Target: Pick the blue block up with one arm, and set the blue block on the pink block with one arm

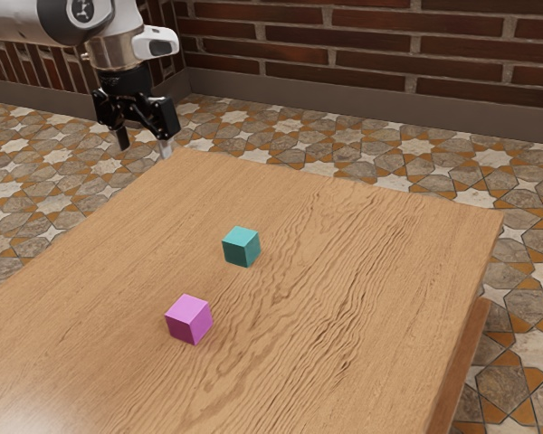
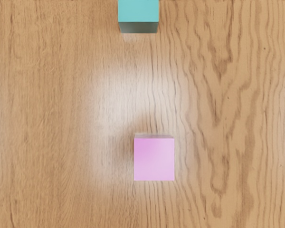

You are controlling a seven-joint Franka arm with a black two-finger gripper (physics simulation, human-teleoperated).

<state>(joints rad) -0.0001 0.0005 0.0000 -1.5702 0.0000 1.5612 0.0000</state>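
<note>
A teal-blue block (image 1: 242, 246) rests on the wooden table (image 1: 362, 298) near its middle. A pink block (image 1: 189, 318) sits a little nearer the front edge, apart from it. My gripper (image 1: 143, 145) hangs high above the table's far corner at the exterior view's upper left, well away from both blocks, fingers spread and empty. From the hand's camera the pink block (image 2: 154, 158) lies on bare wood, and the blue block (image 2: 138, 14) is cut by the picture's edge.
The table's right edge (image 1: 466, 353) drops to a patterned tile floor (image 1: 525, 271). A red brick wall (image 1: 389, 45) runs behind. Bare wood surrounds both blocks.
</note>
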